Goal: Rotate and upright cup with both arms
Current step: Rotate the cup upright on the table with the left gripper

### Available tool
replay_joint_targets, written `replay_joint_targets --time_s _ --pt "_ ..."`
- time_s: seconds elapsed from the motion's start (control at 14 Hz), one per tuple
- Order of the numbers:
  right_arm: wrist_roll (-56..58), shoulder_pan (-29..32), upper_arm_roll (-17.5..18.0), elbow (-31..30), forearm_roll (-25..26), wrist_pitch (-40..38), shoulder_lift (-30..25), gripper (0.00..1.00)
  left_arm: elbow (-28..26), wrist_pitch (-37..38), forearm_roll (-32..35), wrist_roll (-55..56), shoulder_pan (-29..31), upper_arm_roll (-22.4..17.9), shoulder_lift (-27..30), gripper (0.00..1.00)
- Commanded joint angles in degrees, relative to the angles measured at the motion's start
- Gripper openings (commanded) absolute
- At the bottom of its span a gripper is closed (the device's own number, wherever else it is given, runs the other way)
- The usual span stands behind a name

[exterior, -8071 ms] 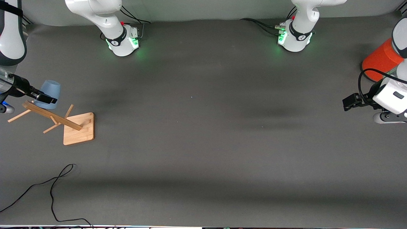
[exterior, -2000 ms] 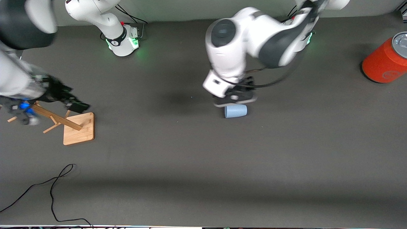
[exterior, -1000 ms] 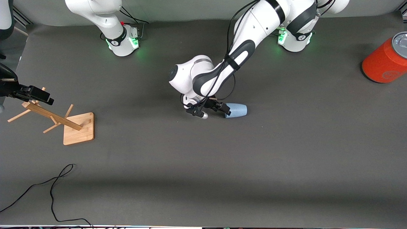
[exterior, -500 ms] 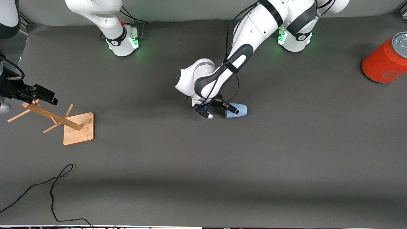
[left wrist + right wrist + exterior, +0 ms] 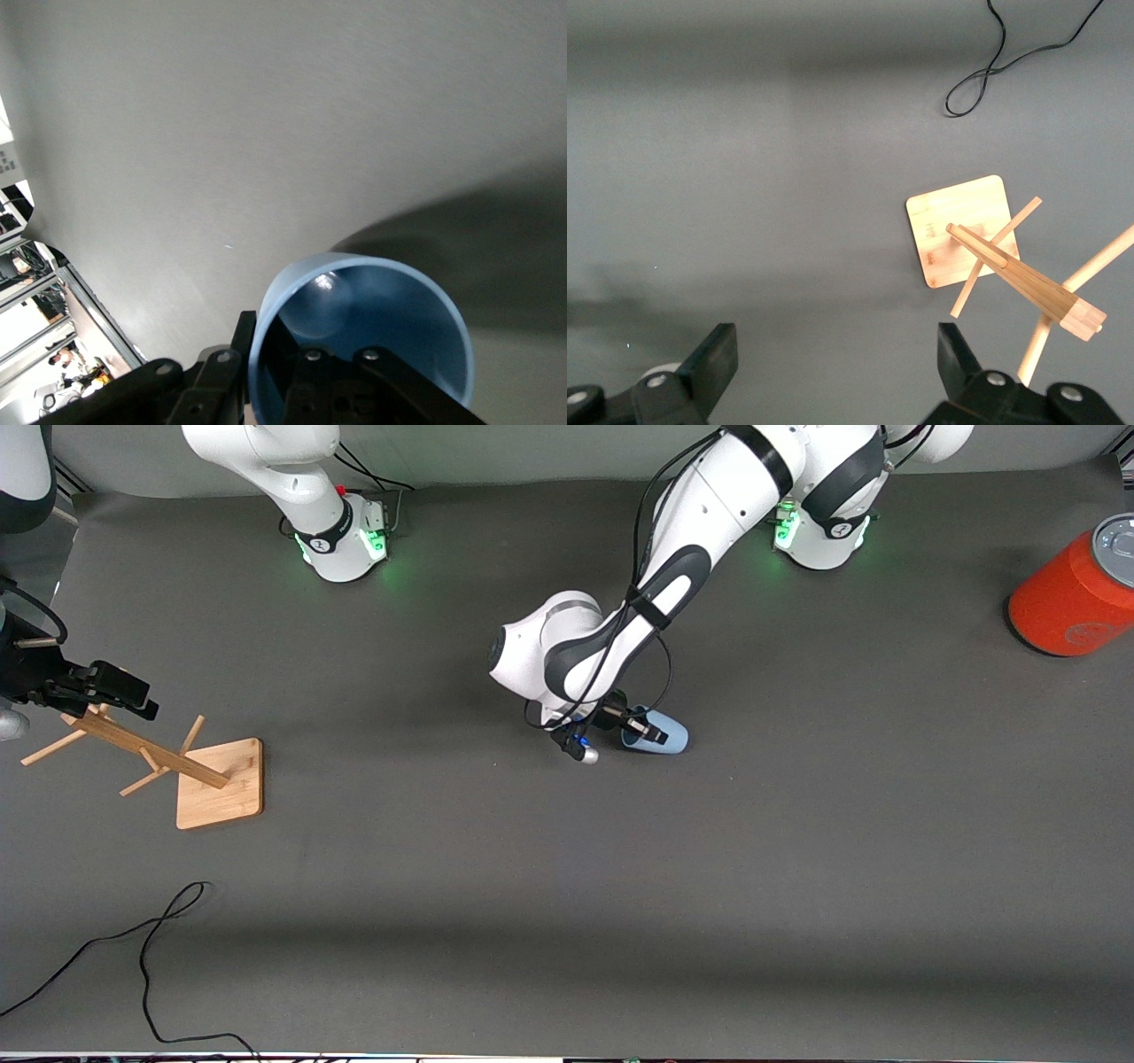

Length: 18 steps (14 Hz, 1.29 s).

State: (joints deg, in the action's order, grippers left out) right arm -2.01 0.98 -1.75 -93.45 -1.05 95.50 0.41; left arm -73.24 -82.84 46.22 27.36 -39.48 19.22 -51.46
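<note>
The pale blue cup (image 5: 664, 736) sits mid-table, tilted, with its open end raised toward the right arm's end. My left gripper (image 5: 640, 729) is shut on the cup's rim. In the left wrist view one finger (image 5: 240, 347) lies outside the rim and the other inside the blue hollow of the cup (image 5: 381, 305), with the left gripper (image 5: 263, 359) pinching the wall. My right gripper (image 5: 122, 691) is open and empty, over the top of the wooden rack (image 5: 142, 748). It shows wide open in the right wrist view (image 5: 837, 359).
The wooden rack stands upright on its square base (image 5: 221, 784) at the right arm's end; it also shows in the right wrist view (image 5: 966, 232). A large orange cylinder (image 5: 1067, 598) stands at the left arm's end. A black cable (image 5: 146, 948) lies near the front edge.
The left gripper has closed on the cup's rim and lifted the open end, so the cup has gone from lying on its side to tilted. The right gripper has risen and moved sideways.
</note>
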Motion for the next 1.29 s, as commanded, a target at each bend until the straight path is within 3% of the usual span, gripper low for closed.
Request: replay_joint_targets --time_s 0.0,0.14,0.29,0.43,0.57,0.93,1.21 --pt "1.49 -0.72 -0.72 0.11 0.61 -0.22 -0.5 1.0 7.73 4.78 -1.74 -1.96 2.47 -0.86 2.59 0.0" --pt "1.49 -0.72 -0.72 0.02 0.61 -0.31 -0.5 1.0 15.02 5.85 -8.47 -0.91 5.72 -0.94 4.26 0.0" --pt "1.49 -0.72 -0.72 0.11 0.61 -0.31 -0.5 1.0 18.83 4.54 -19.88 6.69 11.33 -0.86 7.15 0.0" --pt "1.49 -0.63 -0.72 0.11 0.61 -0.31 -0.5 1.0 18.05 -1.93 -31.92 13.57 16.7 -1.12 12.14 0.0" --pt "2.27 -0.55 -0.8 0.11 0.61 -0.31 -0.41 1.0 13.15 -6.61 -38.11 20.42 20.75 -1.12 16.02 0.0" --pt "3.15 -0.63 -0.89 0.02 0.53 -0.31 -0.41 1.0 -10.92 -30.05 -37.52 38.07 19.98 -1.21 24.83 0.0" --pt "5.97 -0.72 -0.89 -0.24 0.61 -1.36 -0.85 1.0 -12.62 -36.14 -32.0 52.5 16.64 -1.21 19.14 0.0"
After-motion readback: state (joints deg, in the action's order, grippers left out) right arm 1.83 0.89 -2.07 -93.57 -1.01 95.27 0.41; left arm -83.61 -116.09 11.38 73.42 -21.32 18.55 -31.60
